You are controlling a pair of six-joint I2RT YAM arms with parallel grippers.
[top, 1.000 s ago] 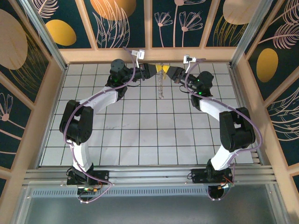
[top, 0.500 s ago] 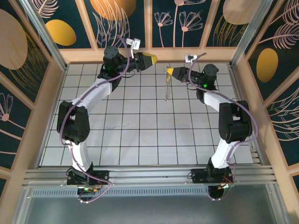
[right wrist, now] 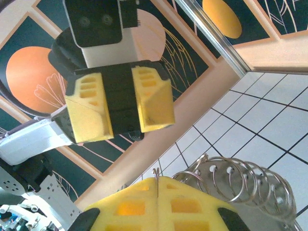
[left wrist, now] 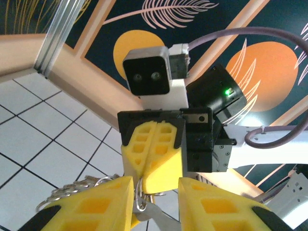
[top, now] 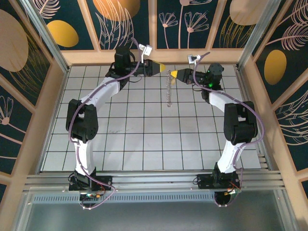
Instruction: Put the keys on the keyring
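1. the keyring (top: 168, 91) is hanging from the tip of the right end effector (top: 174, 73), over the far middle of the tiled surface (top: 144, 139), just as it was half a second ago.
2. the left end effector (top: 162, 68) is now sitting closer to the right one than half a second ago, when it was drawn back toward the far wall. one second ago the two yellow tips were meeting. now they are near each other and pointing at each other, with a small gap between them.
3. in the top view the keyring's long axis is running from far to near. its upper end is sitting at the right tips and its free end is pointing toward the arm bases, drifting slightly left. it is looking long and narrow.
4. in the right wrist view the right end effector (right wrist: 158, 185) is showing its fingers pressed fully together, with a row of silvery rings (right wrist: 240, 185) fanning out beside them. it is pinching the keyring.
5. in the same view the left end effector (right wrist: 119, 108) is showing its fingers parted around a dark gap. it is partly open.
6. in the left wrist view the left end effector (left wrist: 154, 204) is facing the closed right one (left wrist: 153, 175). ring loops (left wrist: 72, 190) and a flat silvery piece are lying in the gap between the left fingers. whether that piece is a key, i cannot tell.
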